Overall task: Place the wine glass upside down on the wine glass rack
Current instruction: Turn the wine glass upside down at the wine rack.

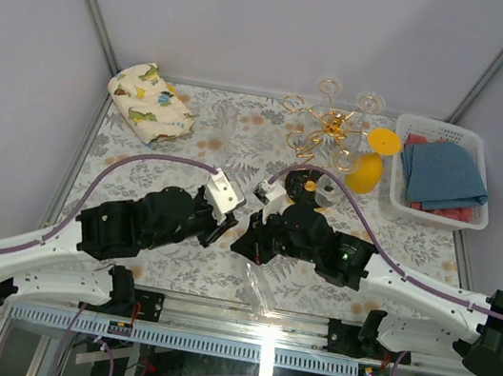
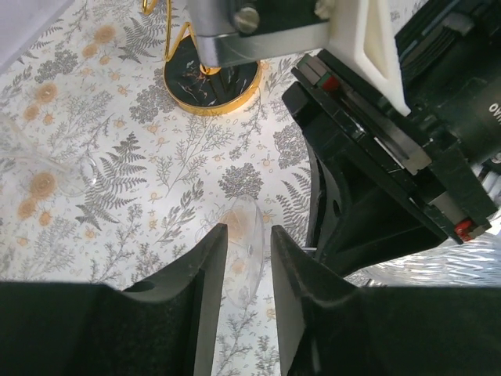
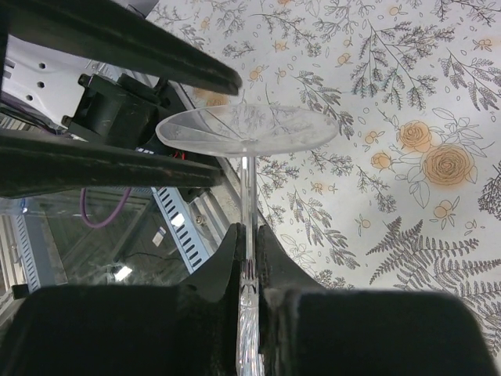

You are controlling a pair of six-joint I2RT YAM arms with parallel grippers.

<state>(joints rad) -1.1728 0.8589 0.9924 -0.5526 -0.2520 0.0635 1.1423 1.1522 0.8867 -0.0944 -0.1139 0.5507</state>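
Note:
A clear wine glass (image 3: 246,129) hangs above the table between the two arms. My right gripper (image 3: 249,231) is shut on its thin stem, and the round foot points away from the wrist. In the left wrist view the foot (image 2: 252,249) shows edge-on between the fingers of my left gripper (image 2: 249,229), whose jaws stand a little apart on either side of it. The gold wine glass rack (image 1: 334,129) stands behind, its black gold-rimmed base (image 2: 211,82) on the flowered cloth. From above, both grippers (image 1: 229,226) meet at the table's middle.
A yellow wine glass (image 1: 371,165) stands by the rack. A white basket (image 1: 449,134) with blue cloths sits at the right. A dinosaur-print cloth (image 1: 150,102) lies at the back left. Another clear glass (image 2: 47,157) lies on the table left of the rack.

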